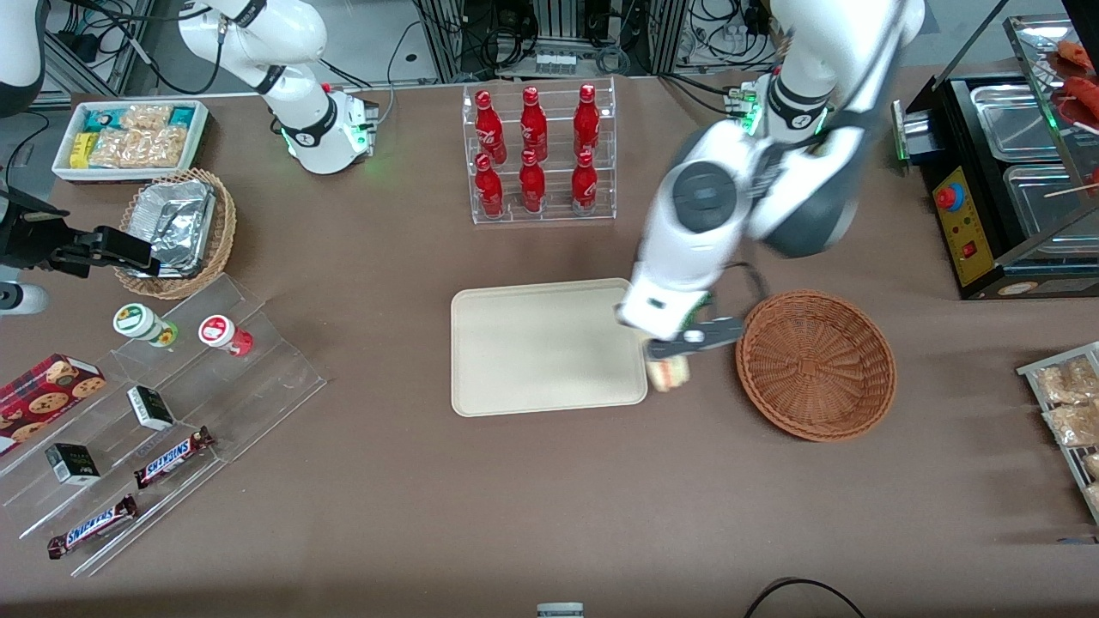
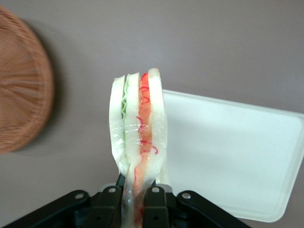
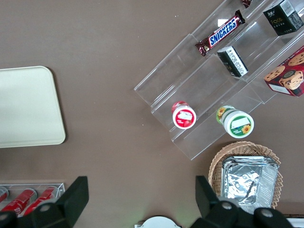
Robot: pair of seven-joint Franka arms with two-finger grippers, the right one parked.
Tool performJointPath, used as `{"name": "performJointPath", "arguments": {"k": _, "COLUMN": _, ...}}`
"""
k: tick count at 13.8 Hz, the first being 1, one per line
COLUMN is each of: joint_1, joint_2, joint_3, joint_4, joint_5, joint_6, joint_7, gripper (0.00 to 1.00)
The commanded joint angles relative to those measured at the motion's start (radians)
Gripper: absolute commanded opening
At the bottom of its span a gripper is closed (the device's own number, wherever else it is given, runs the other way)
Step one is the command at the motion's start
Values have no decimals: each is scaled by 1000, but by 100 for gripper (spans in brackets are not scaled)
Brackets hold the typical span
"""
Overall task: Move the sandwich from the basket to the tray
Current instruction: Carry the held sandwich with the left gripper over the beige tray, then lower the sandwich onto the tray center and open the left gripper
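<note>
The gripper [image 1: 678, 350] holds the sandwich [image 1: 669, 373] tight between its fingers [image 2: 110, 205], up in the air between the basket [image 1: 816, 365] and the tray [image 1: 541, 343]. The sandwich hangs just at the tray's rim, so the tray's middle lies toward the parked arm's end of the table. Its long side sticks straight out from the fingers. There is one sandwich, one tray and two brown baskets.

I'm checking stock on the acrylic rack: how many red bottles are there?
6 red bottles stand in the clear rack, three per row, one row nearer the front camera. None seem hidden. The gripper holds the sandwich between basket and tray.
</note>
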Motion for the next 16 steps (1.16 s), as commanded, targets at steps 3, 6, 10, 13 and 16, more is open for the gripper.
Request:
{"name": "performJointPath", "arguments": {"k": 3, "joint_1": -107, "joint_2": 216, "joint_3": 14, "joint_4": 197, "joint_5": -1, "joint_6": 46, "joint_7": -14, "gripper": 0}}
{"name": "performJointPath", "arguments": {"k": 6, "joint_1": -154, "joint_2": 299, "joint_3": 14, "joint_4": 228, "joint_5": 1, "joint_6": 126, "joint_7": -14, "gripper": 0}}
{"name": "performJointPath", "arguments": {"k": 10, "joint_1": -177, "joint_2": 380, "joint_3": 14, "joint_4": 262, "joint_5": 1, "joint_6": 141, "joint_7": 3, "gripper": 0}}
{"name": "performJointPath", "arguments": {"k": 13, "joint_1": -191, "joint_2": 420, "joint_3": 16, "joint_4": 263, "joint_5": 4, "joint_6": 181, "joint_7": 28, "gripper": 0}}
{"name": "performJointPath", "arguments": {"k": 16, "joint_1": -197, "joint_2": 438, "joint_3": 16, "joint_4": 273, "joint_5": 24, "joint_6": 188, "joint_7": 28, "gripper": 0}}
